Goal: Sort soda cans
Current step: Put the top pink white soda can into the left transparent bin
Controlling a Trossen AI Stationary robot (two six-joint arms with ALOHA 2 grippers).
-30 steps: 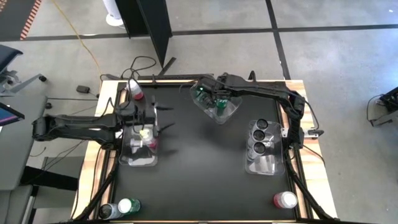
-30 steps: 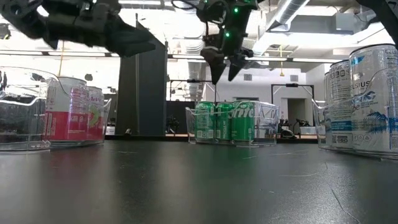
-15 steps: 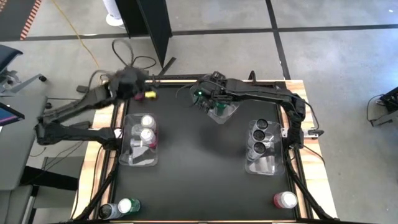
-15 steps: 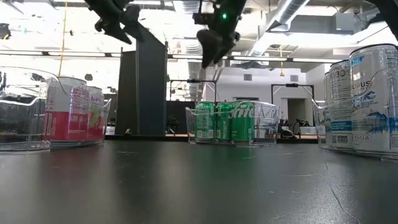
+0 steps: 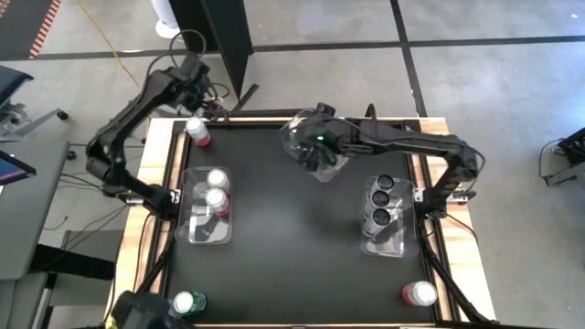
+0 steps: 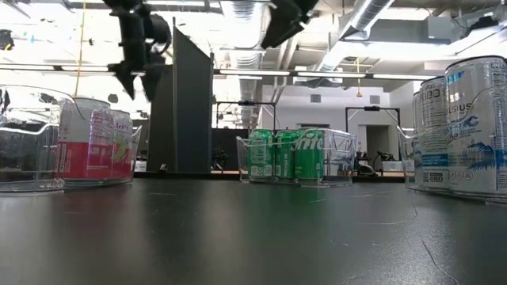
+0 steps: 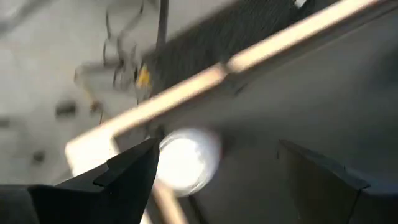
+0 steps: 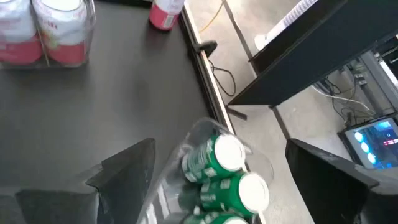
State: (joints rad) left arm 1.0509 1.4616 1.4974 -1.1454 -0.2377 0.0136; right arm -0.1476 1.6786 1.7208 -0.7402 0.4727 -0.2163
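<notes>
Left gripper (image 5: 194, 80) hangs above the far-left table edge, fingers apart, empty, over a lone pink can (image 5: 196, 131). Right gripper (image 5: 309, 137) is raised above the far bin (image 5: 300, 151) of green cans (image 8: 225, 163), fingers spread, empty. 2 pink cans (image 5: 216, 189) sit in the left bin (image 5: 207, 234), white-and-blue cans (image 5: 385, 201) in the right bin (image 5: 391, 242).
</notes>
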